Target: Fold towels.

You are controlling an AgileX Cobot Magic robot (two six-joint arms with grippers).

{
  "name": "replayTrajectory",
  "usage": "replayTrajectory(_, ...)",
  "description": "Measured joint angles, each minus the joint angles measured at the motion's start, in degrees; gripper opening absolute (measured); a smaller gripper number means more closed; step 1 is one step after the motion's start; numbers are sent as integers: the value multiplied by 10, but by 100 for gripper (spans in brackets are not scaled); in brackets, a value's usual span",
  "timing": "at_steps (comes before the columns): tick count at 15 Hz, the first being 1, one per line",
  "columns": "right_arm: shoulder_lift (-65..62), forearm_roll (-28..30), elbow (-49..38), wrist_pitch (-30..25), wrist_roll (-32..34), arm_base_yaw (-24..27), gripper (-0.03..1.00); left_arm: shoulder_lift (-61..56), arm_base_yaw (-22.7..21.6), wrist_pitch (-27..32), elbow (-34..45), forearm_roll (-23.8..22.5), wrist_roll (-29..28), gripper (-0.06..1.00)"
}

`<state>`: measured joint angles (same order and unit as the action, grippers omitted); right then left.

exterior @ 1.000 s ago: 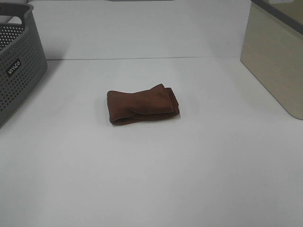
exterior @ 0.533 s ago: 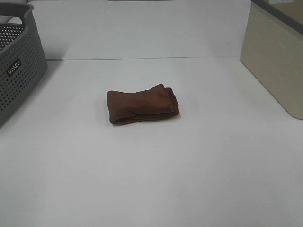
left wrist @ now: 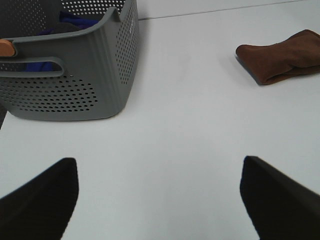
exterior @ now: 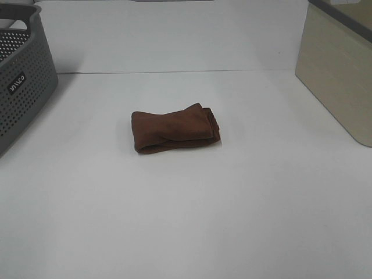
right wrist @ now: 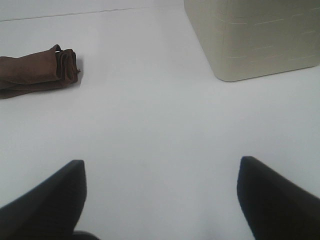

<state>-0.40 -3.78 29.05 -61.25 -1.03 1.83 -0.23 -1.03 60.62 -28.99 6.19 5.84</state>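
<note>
Evidently we are looking at a finished fold: the towel (exterior: 174, 128) is lying bundled mid-bench (exterior: 186, 221); our left claw (left wrist: 159, 197) and right claw (right wrist: 160, 195) are gaping wide, holding nothing, well apart from it; next, probably checking or binning it.

left gripper (left wrist: 160, 200): two fingers (left wrist: 42, 197), matte black, broad wedge shapes with rounded, tapering tips; plain surface, no markings, screws or cables visible.
right gripper (right wrist: 160, 200): two fingers (right wrist: 277, 197), same matte black, same blunt wedge outline; surface featureless, edges slightly blurred.
</note>
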Motion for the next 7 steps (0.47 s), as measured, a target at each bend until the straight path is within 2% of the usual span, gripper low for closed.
replayTrajectory(7,0,0,0,0,0,0,78,0,0,0,0,0,0,83)
